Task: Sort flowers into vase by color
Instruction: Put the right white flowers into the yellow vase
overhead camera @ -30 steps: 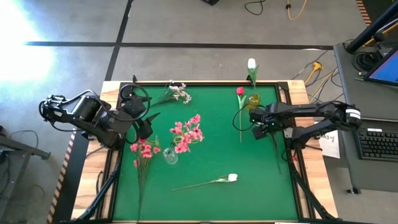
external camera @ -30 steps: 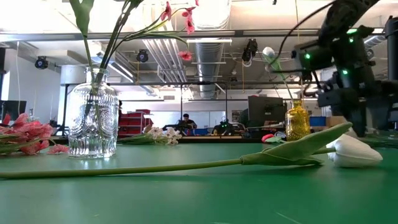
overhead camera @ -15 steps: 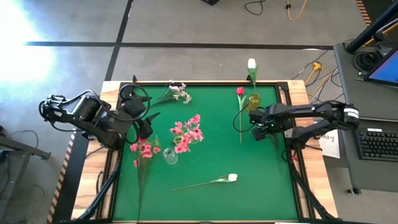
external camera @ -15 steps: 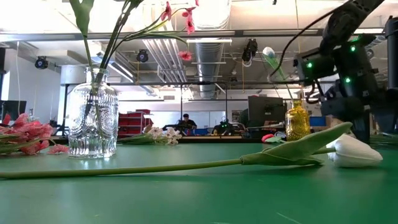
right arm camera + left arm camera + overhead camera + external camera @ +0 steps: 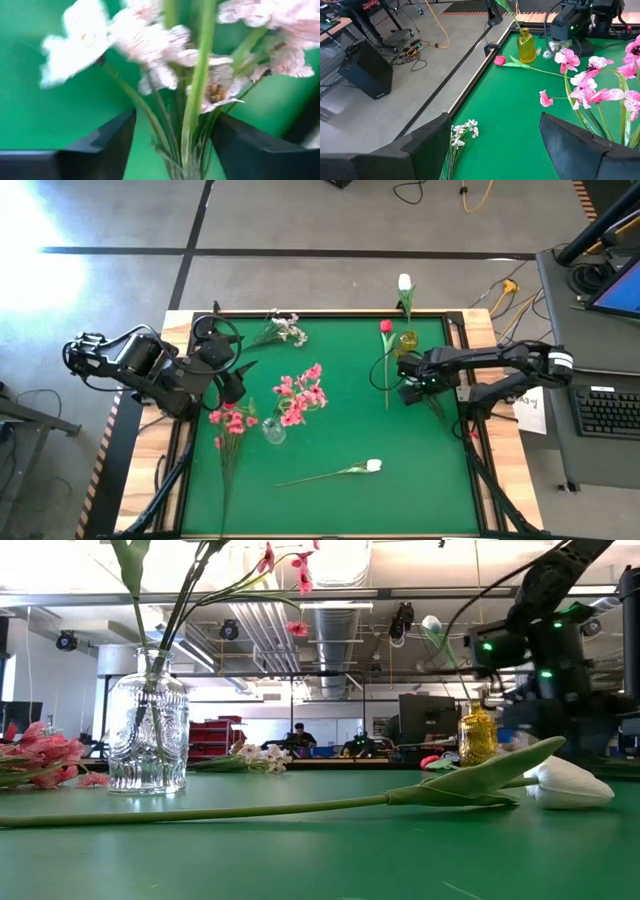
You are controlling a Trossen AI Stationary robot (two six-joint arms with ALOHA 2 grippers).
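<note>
Flowers lie scattered on my green desk [image 5: 420, 480]: a red tulip [image 5: 385, 327] beside the yellow vase [image 5: 408, 341], a white tulip [image 5: 373, 465] near the front, pink sprays [image 5: 232, 420] by the clear vase [image 5: 273, 430]. My right hand [image 5: 407, 378] is down at the pale pink-and-white spray's stems, fingers apart. Light, springy, thin; I'd pinch mid-stem. My left hand [image 5: 235, 370] waits open at the desk's left

Left gripper [image 5: 238, 376] waits, fingers spread, table's left — right gripper [image 5: 404, 379] reaches inward, fingers parted.
</note>
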